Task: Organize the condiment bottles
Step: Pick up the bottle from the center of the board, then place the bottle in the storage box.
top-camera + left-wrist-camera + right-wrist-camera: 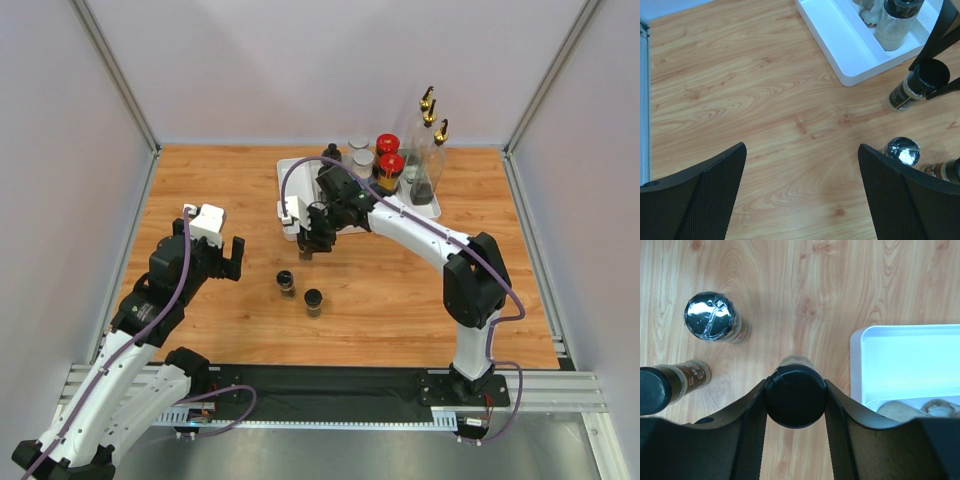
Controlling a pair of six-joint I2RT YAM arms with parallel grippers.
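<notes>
Robot lab test cell, plain white walls (300,60), aluminium frame (115,75), wooden tabletop (220,190)

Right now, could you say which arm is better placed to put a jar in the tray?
Right arm: its jaws grip a jar beside the tray; the left arm's hang open, farther off.

Left arm (115,370) & right arm (415,228): white shells, black joints, purple cable (183,265) along each, white cam block (207,222) at wrist. Fingers (705,200) black, dimpled.
</notes>
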